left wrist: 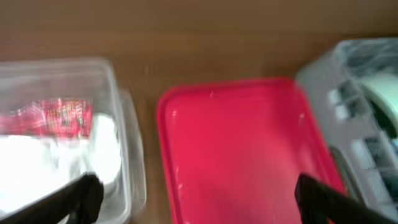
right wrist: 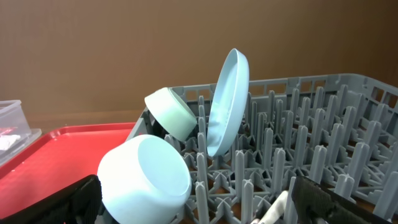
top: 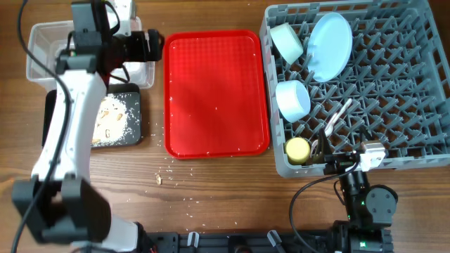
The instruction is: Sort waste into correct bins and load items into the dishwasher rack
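Note:
The grey dishwasher rack (top: 394, 84) holds a pale blue plate (top: 330, 46) standing on edge, a mint bowl (top: 287, 42), a pale blue bowl (top: 293, 100), a yellow cup (top: 298, 150) and white plastic cutlery (top: 336, 116). The clear tub (top: 42, 42) holds the red wrapper (left wrist: 59, 117) and white napkin (left wrist: 56, 162). The black tray (top: 133, 130) holds beige food scraps (top: 112, 116). My left gripper (top: 151, 46) (left wrist: 199, 193) is open and empty, above the tub's right edge. My right gripper (top: 336, 165) (right wrist: 199, 199) is open and empty at the rack's front edge, near the blue bowl (right wrist: 146, 180).
The flat red serving tray (top: 216, 91) lies between the bins and the rack, with a few specks on it. Loose crumbs (top: 160, 179) lie on the wooden table in front of it. The left arm stretches over the black tray.

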`<state>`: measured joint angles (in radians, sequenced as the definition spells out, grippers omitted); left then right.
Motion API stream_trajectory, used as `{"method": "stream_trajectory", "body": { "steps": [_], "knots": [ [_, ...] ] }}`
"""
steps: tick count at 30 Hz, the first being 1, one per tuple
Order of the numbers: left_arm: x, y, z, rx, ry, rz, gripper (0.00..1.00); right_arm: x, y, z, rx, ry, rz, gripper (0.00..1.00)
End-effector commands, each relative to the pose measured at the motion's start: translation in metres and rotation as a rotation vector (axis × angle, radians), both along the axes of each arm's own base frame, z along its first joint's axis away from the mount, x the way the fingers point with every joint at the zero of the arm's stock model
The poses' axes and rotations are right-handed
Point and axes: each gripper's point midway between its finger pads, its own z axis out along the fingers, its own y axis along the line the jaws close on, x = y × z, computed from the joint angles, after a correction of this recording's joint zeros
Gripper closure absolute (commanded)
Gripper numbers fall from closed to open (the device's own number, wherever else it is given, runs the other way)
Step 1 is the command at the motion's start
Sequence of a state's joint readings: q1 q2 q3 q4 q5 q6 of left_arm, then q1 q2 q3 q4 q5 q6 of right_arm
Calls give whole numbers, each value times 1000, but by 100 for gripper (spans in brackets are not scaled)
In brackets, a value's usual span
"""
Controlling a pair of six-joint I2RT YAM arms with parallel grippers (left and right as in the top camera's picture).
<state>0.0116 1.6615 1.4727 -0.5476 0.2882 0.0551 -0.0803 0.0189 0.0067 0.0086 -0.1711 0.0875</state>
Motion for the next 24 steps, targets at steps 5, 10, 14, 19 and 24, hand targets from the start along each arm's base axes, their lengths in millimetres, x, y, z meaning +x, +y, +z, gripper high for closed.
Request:
{"method": "stream_trajectory", "body": {
  "steps": [5,10,14,19,24],
  "knots": [
    [-102,20,13,25,-332,92,0,-1,-3,4,-7,-18,-18,0],
    [-180,40,-37,-40,-469,216,0,-1,-3,4,-7,-18,-18,0],
    [-209,40,-59,-32,-566,228,0,-1,-3,4,-8,-18,-18,0],
    [-219,39,-72,-31,-604,228,0,-1,-3,4,-8,-18,-18,0],
    [-226,38,-78,-33,-608,230,0,-1,-3,4,-8,-18,-18,0]
  ]
}}
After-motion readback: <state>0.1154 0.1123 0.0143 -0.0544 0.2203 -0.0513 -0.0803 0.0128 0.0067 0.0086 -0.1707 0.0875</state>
